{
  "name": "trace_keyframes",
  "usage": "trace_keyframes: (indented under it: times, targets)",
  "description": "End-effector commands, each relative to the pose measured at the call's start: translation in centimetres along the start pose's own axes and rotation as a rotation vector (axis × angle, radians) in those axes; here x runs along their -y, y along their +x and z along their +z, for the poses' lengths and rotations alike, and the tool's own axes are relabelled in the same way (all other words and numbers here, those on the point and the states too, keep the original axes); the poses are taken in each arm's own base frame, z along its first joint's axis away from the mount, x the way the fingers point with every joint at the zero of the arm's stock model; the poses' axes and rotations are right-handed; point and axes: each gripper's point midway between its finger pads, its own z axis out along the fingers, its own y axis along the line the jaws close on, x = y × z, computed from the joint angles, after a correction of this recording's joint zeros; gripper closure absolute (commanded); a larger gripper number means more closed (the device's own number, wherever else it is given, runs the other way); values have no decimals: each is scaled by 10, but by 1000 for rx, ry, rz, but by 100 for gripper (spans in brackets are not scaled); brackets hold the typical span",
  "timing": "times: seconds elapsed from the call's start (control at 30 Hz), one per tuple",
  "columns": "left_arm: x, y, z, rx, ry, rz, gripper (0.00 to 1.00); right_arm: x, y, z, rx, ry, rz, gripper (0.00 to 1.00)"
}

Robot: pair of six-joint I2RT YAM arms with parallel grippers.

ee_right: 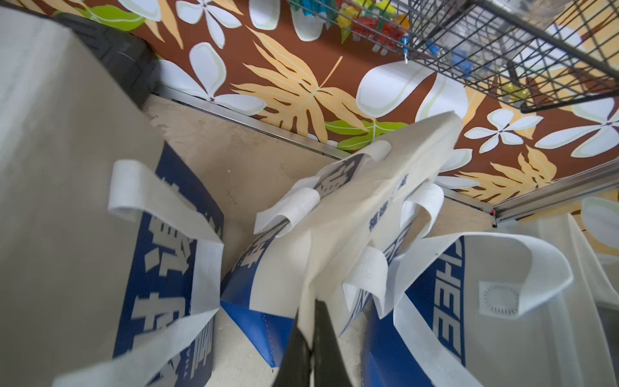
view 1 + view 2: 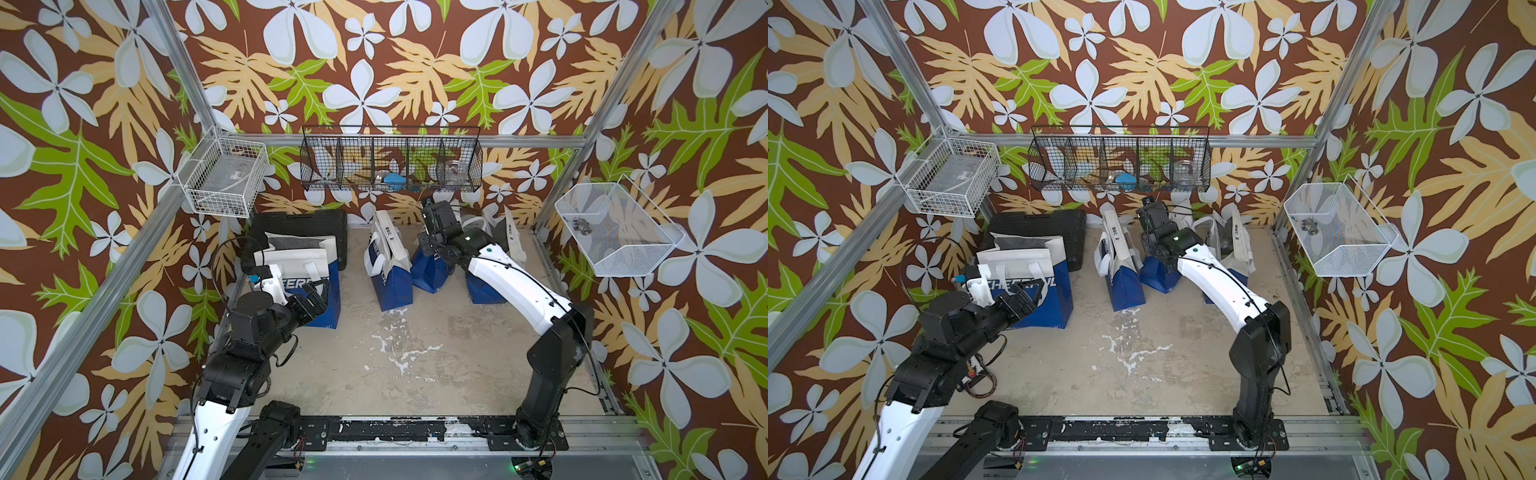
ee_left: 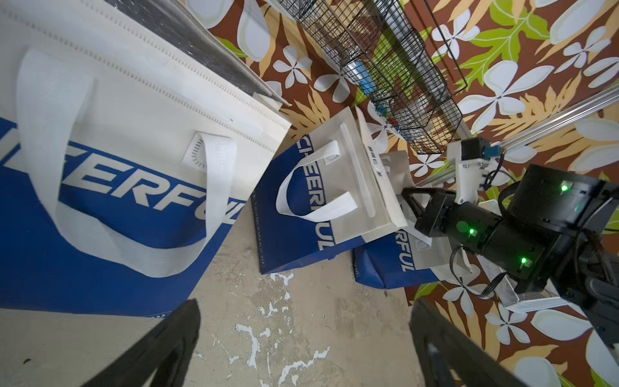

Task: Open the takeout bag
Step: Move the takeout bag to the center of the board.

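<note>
Several blue-and-cream takeout bags with white handles stand along the back of the table. My right gripper (image 1: 310,335) is shut on the cream top edge of one takeout bag (image 1: 368,214), the third from the left (image 2: 430,274). From the left wrist view, the right gripper (image 3: 407,197) reaches down onto that bag's top. My left gripper (image 3: 301,335) is open with nothing between its fingers. It hovers in front of the large bag (image 2: 299,282) at the left, seen in both top views (image 2: 1034,286).
A black case (image 2: 307,224) lies behind the large bag. Two more bags (image 2: 386,266) (image 2: 486,286) flank the held one. A black wire basket (image 2: 390,166) hangs on the back wall, and white baskets hang at the left (image 2: 222,176) and right (image 2: 615,228).
</note>
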Motion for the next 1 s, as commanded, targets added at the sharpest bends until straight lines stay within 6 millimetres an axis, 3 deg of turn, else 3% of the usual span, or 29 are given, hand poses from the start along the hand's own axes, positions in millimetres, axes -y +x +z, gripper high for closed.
trace_keyframes:
  times: [0.0,0.13,0.23,0.37,0.43,0.53,0.63,0.73,0.87,0.93,0.97]
  targets:
    - [15,-2,-4,-25,42,33,4,-1,26,-32,-2,-9,34,100]
    - [34,-1,-4,-61,101,48,9,-17,88,-77,-30,-100,78,100]
    - [43,6,1,-99,133,64,10,-30,117,-107,-15,-183,135,100]
    - [66,33,14,-181,207,87,12,-31,127,-146,-3,-272,166,47]
    - [83,51,17,-205,248,107,12,-25,118,-167,40,-320,190,38]
    - [113,92,21,-259,290,177,12,6,100,-191,147,-294,254,25]
    - [141,123,25,-276,328,250,11,27,94,-173,109,-305,303,23]
    - [161,132,41,-278,350,268,10,43,93,-142,76,-433,424,29]
    - [191,151,69,-310,379,347,10,64,78,-134,104,-468,495,32]
    - [189,142,77,-271,309,395,12,64,69,-140,121,-492,499,34]
    - [176,126,78,-207,230,401,12,63,67,-144,128,-504,490,36]
